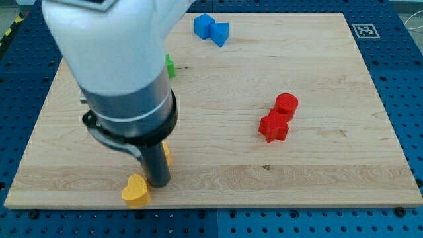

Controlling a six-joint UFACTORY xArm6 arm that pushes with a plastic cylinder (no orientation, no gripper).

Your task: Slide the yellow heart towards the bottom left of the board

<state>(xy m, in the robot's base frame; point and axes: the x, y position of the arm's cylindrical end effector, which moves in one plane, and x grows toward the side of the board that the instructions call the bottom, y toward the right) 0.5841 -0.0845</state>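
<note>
The yellow heart (135, 190) lies near the board's bottom edge, left of centre. My tip (158, 183) is the lower end of the dark rod, touching or almost touching the heart's right side. A second yellow block (167, 154) peeks out just right of the rod, mostly hidden, its shape unclear. The arm's white and grey body covers the upper left of the board.
Wooden board (317, 165) on a blue pegboard table. Two blue blocks (211, 28) sit near the top edge. A red cylinder (286, 104) and a red star-like block (273, 126) sit right of centre. A green block (170, 66) shows partly behind the arm.
</note>
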